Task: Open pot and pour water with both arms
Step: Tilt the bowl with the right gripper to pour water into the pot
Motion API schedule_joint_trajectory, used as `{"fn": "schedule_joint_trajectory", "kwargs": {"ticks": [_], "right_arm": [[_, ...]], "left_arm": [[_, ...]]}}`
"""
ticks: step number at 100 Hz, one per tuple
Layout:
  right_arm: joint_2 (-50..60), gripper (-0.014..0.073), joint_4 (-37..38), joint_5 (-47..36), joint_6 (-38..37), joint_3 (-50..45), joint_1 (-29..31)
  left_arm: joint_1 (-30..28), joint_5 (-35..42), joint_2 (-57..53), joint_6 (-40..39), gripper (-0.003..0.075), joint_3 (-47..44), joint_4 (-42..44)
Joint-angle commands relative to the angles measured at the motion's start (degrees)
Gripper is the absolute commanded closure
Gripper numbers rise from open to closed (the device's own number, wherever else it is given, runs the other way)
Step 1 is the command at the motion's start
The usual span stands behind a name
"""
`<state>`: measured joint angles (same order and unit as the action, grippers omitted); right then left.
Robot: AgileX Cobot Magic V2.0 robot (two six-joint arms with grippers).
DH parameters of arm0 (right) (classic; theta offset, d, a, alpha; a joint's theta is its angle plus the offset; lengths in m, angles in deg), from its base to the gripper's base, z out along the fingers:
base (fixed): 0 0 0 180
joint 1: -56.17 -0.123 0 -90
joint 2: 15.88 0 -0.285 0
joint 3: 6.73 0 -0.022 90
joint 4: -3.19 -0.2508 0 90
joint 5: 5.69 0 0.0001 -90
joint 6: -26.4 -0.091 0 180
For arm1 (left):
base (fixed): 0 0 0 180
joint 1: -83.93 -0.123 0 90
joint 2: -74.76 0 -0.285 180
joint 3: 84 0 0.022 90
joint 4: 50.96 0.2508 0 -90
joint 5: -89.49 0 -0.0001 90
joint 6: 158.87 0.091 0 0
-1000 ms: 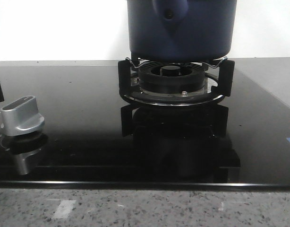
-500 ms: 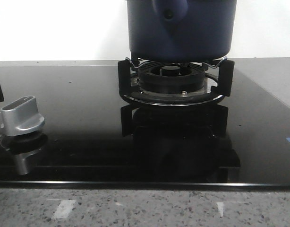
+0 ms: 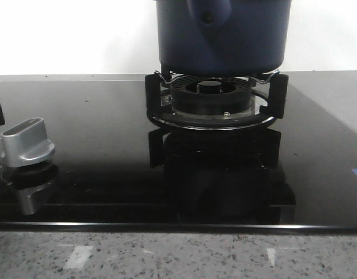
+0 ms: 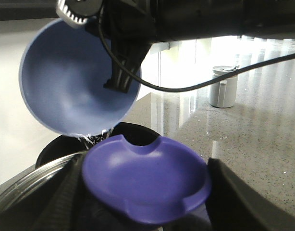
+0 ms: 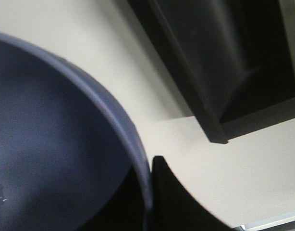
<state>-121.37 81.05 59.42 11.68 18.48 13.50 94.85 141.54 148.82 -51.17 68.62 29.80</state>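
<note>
The dark navy-blue pot [image 3: 225,35] stands on the gas burner [image 3: 212,99] at the back centre, its handle mount with a round hole facing me. In the left wrist view my left gripper [image 4: 146,204] is shut on the purple-blue lid knob [image 4: 147,178], and the glass lid's metal rim [image 4: 27,185] shows beside it, held off the pot's dark opening [image 4: 138,134]. My right gripper [image 4: 121,79] is shut on the rim of a light blue bowl [image 4: 73,82], tilted over that opening, with water [image 4: 92,138] trickling out. The right wrist view shows the right gripper [image 5: 148,204] clamping the bowl's rim [image 5: 114,115].
A silver stove knob [image 3: 27,142] stands at the front left of the black glass hob [image 3: 97,133]. A speckled stone counter edge [image 3: 178,256] runs along the front. A white jug [image 4: 223,86] stands on the counter behind. A black overhead box [image 5: 219,62] hangs by the wall.
</note>
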Motion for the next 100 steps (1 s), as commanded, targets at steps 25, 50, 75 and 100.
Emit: {"fn": "schedule_joint_trajectory", "kwargs": {"ticks": [25,50,75,100], "right_arm": [[3.72,0.064,17.5,-2.14,-0.55,1.24,-1.48],[6.19,0.064,21.35,-4.04,-0.55,1.24,-1.48],[6.94,0.064,20.04,-4.8,-0.74,1.24,-1.48],[6.82,0.064,-8.49,-2.47,-1.66,1.24,0.65]], "left_arm": [[0.48,1.77,-1.66,0.15,0.0418,1.96,-7.0],[0.48,1.77,-1.66,0.15,0.0418,1.96,-7.0],[0.48,1.77,-1.66,0.15,0.0418,1.96,-7.0],[0.48,1.77,-1.66,0.15,0.0418,1.96,-7.0]]}}
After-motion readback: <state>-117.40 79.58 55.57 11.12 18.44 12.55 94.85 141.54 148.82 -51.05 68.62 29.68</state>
